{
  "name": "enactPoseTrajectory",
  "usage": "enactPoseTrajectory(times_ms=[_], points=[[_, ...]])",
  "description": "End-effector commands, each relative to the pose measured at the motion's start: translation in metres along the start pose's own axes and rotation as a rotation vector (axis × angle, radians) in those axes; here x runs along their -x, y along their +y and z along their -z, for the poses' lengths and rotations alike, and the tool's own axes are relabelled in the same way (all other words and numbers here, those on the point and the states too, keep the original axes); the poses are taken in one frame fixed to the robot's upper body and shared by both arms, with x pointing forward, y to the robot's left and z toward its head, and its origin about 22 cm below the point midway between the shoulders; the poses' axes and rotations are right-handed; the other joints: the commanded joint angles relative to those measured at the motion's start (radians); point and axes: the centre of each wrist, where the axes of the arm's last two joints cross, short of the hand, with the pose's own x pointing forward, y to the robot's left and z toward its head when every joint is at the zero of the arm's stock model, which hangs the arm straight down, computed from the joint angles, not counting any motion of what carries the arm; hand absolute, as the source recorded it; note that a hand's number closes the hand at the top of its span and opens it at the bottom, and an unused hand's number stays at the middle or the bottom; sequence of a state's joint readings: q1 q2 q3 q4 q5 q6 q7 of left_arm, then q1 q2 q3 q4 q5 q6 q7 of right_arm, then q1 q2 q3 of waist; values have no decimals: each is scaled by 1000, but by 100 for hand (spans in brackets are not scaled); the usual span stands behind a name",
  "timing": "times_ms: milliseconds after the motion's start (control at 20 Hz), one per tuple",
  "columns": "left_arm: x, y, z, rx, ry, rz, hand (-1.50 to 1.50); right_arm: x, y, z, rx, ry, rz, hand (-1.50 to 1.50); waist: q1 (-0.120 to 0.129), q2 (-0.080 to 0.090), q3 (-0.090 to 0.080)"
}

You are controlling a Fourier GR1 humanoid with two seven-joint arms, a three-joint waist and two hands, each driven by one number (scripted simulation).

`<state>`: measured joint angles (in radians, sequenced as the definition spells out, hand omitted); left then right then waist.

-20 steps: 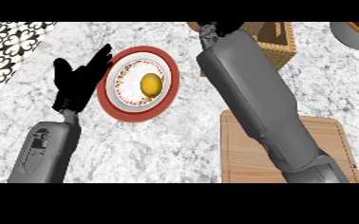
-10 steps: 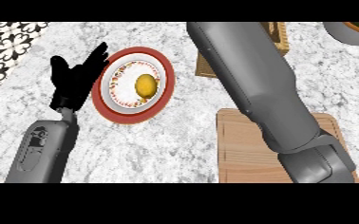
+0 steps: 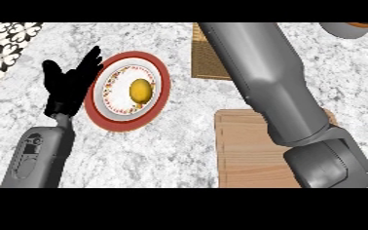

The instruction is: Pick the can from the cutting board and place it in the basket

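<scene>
The cutting board (image 3: 244,151) is a pale wooden slab lying flat on the counter at my lower right. Its right side is hidden under my right forearm (image 3: 273,83). The basket (image 3: 207,53) is brown and woven. It sits beyond the board, toward the far edge, with a strip of counter between them. I see only its left part, because my forearm covers the rest.
</scene>
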<state>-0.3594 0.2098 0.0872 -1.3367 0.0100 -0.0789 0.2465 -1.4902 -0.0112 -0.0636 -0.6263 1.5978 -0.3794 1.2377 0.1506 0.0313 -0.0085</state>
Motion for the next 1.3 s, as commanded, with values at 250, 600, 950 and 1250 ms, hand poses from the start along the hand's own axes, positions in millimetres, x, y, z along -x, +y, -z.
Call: enactPoseTrajectory(times_ms=[250, 600, 950, 1250], points=[[11, 1, -6, -31, 13, -11, 0, 13, 26, -2, 17, 260, -45, 150, -31, -8, 4], [2, 14, -1, -37, 12, -23, 0, 29, 41, 0, 18, 298, 30, 150, -49, -8, 6], [22, 18, -12, -49, 23, -25, 0, 57, 56, 10, 45, 374, 38, -150, -65, -15, 5], [19, 26, -12, -46, 28, -20, 0, 61, 60, 7, 68, 362, 97, -150, -63, -20, 6]])
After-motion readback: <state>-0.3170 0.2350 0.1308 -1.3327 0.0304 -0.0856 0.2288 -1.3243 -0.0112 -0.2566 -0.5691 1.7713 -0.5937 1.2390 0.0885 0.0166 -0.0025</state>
